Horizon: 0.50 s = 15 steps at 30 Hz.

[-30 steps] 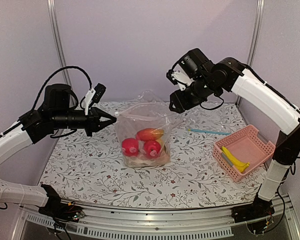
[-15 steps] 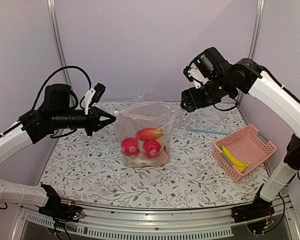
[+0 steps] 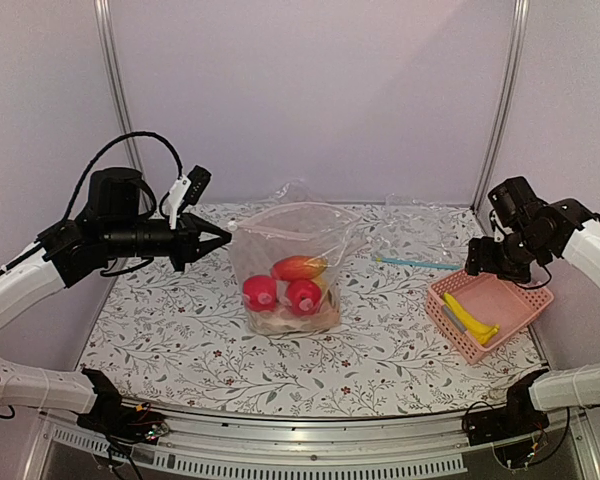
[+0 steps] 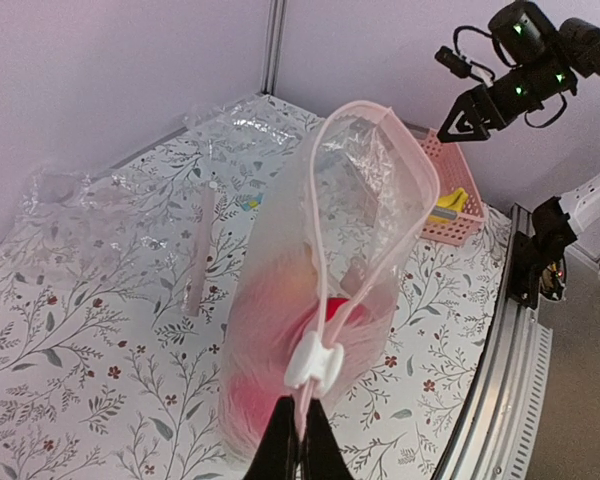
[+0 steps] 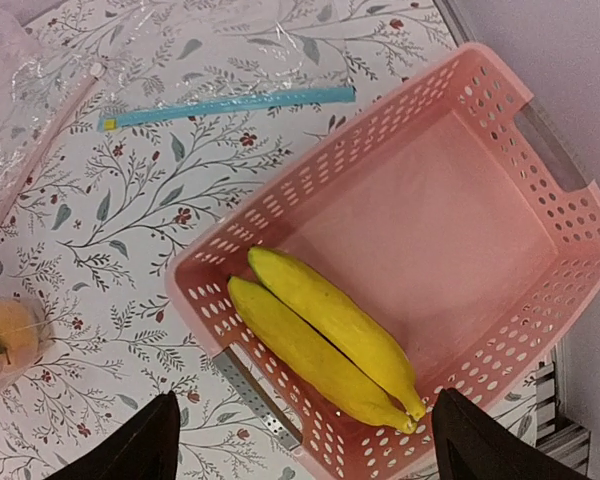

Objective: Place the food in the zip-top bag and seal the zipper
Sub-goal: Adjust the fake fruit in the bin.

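The left claw (image 4: 298, 440) was pinched tight on the mouth edge of the zip-top bag (image 4: 370, 200), gripping the zipper (image 4: 325, 200) just below a small white clip (image 4: 315, 362). From that grip the bag rose upright at the middle of the floral surface (image 3: 180, 340), its mouth gaping open. Inside lay two red round fruits (image 3: 260, 292) side by side, with an orange-red fruit (image 3: 300, 267) resting above them.

The right claw (image 5: 305, 420) hung with its fingers spread wide and holding nothing, directly above the pink basket (image 5: 480, 80) at the right side of the surface. Two yellow bananas (image 5: 320, 335) lay in the basket. A teal strip (image 5: 230, 103) lay on the surface just beyond the basket.
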Motion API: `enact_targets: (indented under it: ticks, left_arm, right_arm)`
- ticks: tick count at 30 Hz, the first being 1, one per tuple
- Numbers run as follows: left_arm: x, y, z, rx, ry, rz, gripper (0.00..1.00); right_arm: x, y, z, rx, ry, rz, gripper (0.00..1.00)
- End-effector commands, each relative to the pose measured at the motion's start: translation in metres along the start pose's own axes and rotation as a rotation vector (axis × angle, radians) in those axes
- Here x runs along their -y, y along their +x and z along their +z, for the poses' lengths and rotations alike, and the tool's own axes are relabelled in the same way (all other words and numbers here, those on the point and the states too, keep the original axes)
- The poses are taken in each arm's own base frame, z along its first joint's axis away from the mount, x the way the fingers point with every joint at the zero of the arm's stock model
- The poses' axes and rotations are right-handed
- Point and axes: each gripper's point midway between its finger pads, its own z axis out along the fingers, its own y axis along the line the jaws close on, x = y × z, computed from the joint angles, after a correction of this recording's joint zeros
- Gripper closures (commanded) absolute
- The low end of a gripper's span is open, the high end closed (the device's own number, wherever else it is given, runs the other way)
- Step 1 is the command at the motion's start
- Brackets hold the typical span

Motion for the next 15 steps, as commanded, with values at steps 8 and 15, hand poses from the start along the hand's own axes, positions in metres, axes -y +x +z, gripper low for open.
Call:
enact_targets:
  ticks: [8, 15]
  left_arm:
    - [-0.004, -0.008, -0.003, 0.027, -0.018, 0.010, 1.00]
    - [-0.004, -0.007, -0.003, 0.026, -0.022, 0.012, 1.00]
  right_arm:
    - [0.017, 0.044, 0.087, -0.294, -0.108, 0.084, 0.03]
    - [0.014, 0.049, 0.116, -0.392, -0.097, 0.018, 0.01]
